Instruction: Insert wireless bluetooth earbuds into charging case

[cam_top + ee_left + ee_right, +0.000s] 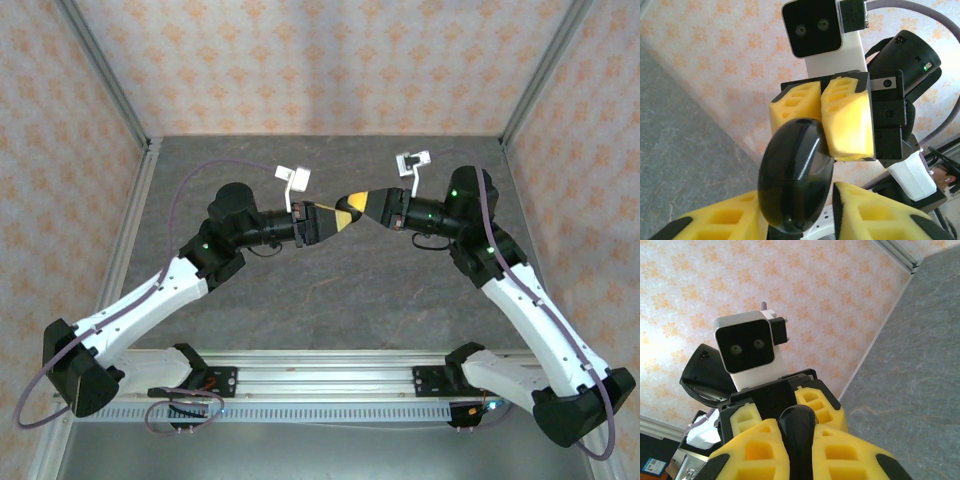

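A glossy black egg-shaped case (795, 175) is pinched by the right tool between yellow ribbed pads (875, 212); the left tool is still closing around it.

We hold our left arm (150, 300) and right arm (530, 305) raised, forearms turned inward. The left pincer (338, 220) and right pincer (353, 205) meet tip to tip; left fingers (875, 210) spread, right fingers (847, 120) nearly together.
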`<state>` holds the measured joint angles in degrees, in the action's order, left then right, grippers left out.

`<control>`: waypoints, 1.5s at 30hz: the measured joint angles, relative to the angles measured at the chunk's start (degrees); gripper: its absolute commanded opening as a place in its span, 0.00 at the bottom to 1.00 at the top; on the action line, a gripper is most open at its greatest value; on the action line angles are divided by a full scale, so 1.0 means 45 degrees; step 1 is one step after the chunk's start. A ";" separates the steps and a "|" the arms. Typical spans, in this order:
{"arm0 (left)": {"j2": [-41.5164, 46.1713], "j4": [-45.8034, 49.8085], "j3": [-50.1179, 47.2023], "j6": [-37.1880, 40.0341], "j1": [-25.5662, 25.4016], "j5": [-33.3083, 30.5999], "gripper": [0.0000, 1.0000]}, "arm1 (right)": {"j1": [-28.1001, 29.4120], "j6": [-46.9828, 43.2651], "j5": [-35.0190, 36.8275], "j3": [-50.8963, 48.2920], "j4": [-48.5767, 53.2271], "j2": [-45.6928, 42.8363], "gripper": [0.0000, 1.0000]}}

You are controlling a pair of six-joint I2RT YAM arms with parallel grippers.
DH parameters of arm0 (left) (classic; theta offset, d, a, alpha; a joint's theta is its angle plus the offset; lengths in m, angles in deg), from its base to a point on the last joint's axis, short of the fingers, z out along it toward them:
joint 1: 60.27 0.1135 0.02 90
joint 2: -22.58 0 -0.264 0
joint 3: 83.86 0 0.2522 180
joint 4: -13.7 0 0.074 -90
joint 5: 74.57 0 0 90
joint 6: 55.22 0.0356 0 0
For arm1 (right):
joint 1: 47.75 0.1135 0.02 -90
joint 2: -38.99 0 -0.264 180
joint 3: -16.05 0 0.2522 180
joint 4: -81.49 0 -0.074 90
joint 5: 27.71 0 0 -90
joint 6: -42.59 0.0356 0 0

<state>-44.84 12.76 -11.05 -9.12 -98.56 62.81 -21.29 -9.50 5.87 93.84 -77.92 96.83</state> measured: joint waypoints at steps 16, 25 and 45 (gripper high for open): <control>0.1078 0.2521 0.0301 0.3653 -0.0403 -0.0787 0.00 | 0.0379 -0.1035 -0.0325 -0.0024 0.0316 -0.0243 0.22; 0.1855 0.4731 0.0335 0.7193 -0.0777 -0.1384 0.00 | 0.0364 -0.2356 0.1229 0.0806 0.3065 0.0243 0.28; 0.5838 0.8068 -0.0835 1.0292 -0.0831 -0.5911 0.00 | 0.0364 -0.1117 0.5391 0.2191 0.5246 0.4182 0.28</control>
<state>-18.57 49.07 -14.81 37.20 -102.29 36.21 -19.65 -14.53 30.13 103.70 -54.31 115.65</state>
